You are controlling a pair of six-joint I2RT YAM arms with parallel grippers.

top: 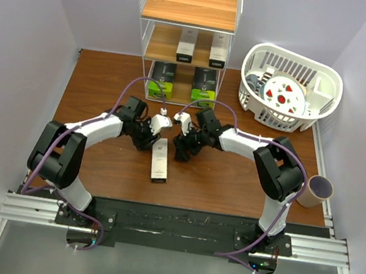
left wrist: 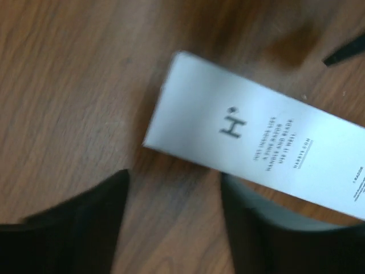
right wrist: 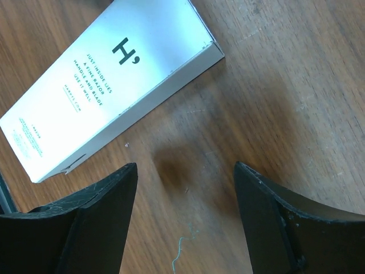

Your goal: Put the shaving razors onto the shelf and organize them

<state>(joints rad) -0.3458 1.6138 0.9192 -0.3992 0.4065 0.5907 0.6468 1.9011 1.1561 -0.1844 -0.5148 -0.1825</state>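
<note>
1 white carton (top: 159, 163) is seen flat on the table (top: 231, 184), while 4 packs (top: 186, 45) are already set on the shelf (top: 191, 5). The left gripper (left wrist: 174, 182) is partly open and the right gripper (right wrist: 186, 171) spread wide, both empty near its far end. A grasp across its narrow sides is judged to be needed next.

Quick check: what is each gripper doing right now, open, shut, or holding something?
Left gripper: open, holding nothing; the white carton lies on the table just beyond its fingertips.
Right gripper: open, holding nothing.

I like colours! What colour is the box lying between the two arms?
The box is white with black lettering, clearest in the right wrist view.
</note>
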